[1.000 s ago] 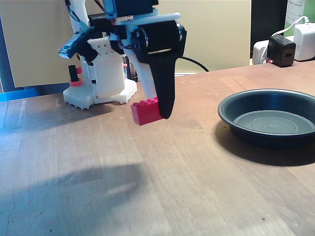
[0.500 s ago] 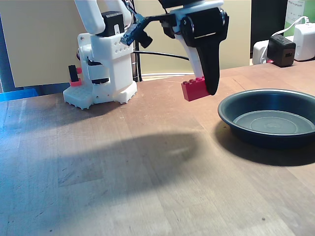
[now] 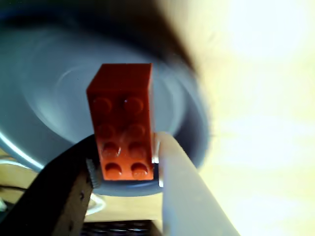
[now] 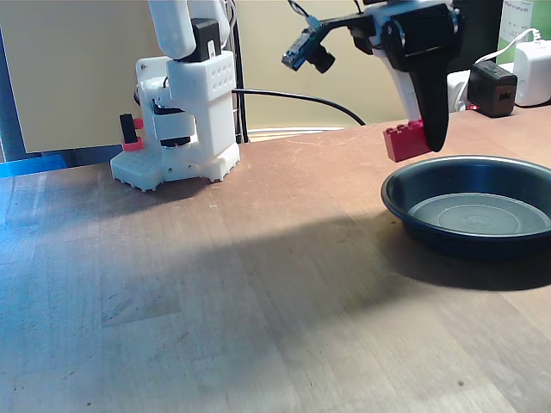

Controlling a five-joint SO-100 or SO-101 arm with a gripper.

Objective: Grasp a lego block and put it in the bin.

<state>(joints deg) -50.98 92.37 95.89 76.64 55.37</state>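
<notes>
White plastic is forming the robot base (image 4: 181,112), which is standing at the left of the fixed view on the wooden table (image 4: 215,292); a black cable (image 4: 301,96) is running from it toward the right; further right, the end effector (image 4: 422,138) is hanging in the air with its two fingers clamped on the lego block (image 4: 405,142); the block is being held above the table, just at the left rim of the bin (image 4: 473,206), and it is not touching the bin; the bin is resting on the table at the right, and it is looking empty.

In the wrist view, going from left to right, the dark finger (image 3: 64,196) is pressing one long side of the lego block (image 3: 123,123), and the pale finger (image 3: 182,191) is pressing the other side; the grip is sitting at one end of the brick, so most of it is sticking out over the blurred bin (image 3: 44,98).

I am judging the brick as light, stiff and rather smooth; the flat side walls are the good place to hold it; because it is gripped near one end, it could turn or slip if the arm is moving fast; a drop into the bin should not be harming it.
</notes>
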